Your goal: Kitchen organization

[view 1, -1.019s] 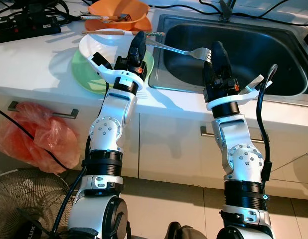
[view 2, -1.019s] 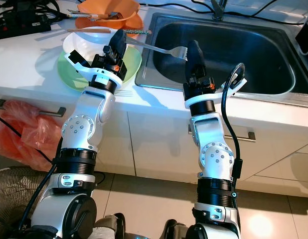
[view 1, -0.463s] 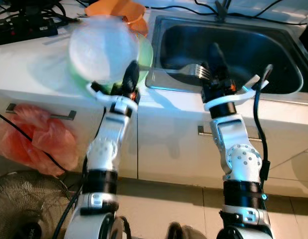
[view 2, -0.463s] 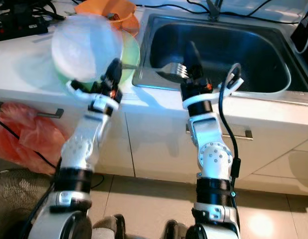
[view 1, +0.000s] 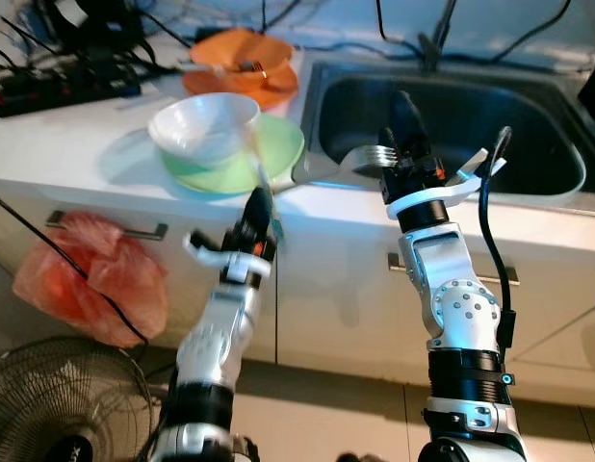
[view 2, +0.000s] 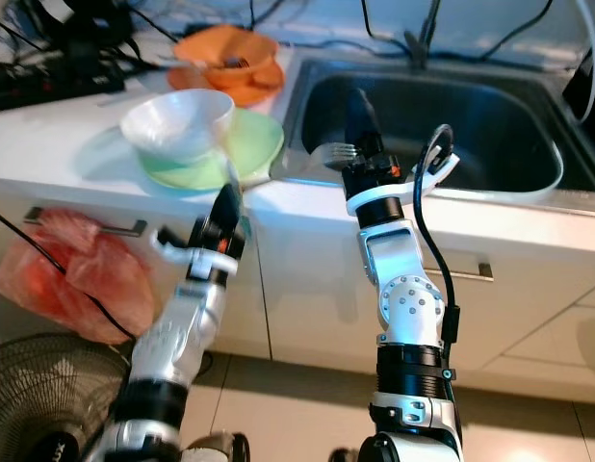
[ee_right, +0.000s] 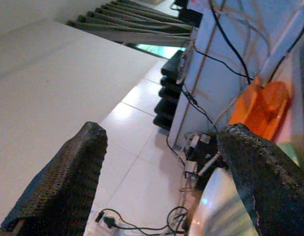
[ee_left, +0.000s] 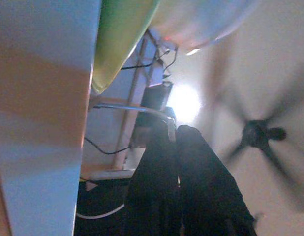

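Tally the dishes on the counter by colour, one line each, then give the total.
White bowl: 1
Green plate: 1
Orange dishes: 2, a bowl on a plate, judging by the stepped rim
Total: 4
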### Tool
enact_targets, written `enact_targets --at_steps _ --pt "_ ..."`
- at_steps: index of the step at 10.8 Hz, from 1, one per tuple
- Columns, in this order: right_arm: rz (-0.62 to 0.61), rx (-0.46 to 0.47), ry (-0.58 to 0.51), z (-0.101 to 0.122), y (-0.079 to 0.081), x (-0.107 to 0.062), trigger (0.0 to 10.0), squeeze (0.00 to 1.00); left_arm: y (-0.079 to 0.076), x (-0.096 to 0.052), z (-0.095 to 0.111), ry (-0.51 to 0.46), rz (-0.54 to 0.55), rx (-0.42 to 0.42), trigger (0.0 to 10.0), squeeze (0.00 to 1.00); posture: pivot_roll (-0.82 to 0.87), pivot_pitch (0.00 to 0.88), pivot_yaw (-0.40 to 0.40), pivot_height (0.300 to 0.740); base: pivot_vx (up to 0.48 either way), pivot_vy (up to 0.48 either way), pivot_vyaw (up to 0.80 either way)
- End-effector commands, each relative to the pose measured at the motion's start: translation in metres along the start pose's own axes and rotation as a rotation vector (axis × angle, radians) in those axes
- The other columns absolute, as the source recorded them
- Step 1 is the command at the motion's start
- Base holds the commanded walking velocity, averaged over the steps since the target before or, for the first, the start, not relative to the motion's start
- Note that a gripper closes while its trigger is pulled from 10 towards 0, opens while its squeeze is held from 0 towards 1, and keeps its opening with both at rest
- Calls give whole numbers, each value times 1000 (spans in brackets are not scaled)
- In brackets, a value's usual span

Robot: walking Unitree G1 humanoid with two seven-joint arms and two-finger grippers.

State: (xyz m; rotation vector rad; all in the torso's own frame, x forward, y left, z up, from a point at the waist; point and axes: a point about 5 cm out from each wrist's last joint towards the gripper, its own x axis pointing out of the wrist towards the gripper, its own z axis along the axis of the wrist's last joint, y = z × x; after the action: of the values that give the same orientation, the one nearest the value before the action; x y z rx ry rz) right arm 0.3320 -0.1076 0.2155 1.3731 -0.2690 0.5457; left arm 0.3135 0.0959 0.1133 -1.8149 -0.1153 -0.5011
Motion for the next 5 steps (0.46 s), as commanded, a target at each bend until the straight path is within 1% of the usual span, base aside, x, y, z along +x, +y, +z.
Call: enact_targets --at_steps 1,5 --pt "107 76 -51 -8 22 9 10000 0 -90 96 -111 187 -101 -5 10000 0 103 165 -37 740 0 0 0" --pt "107 76 -51 -8 22 9 10000 0 -90 96 -111 187 -101 -5 10000 0 103 165 -37 740 0 0 0"
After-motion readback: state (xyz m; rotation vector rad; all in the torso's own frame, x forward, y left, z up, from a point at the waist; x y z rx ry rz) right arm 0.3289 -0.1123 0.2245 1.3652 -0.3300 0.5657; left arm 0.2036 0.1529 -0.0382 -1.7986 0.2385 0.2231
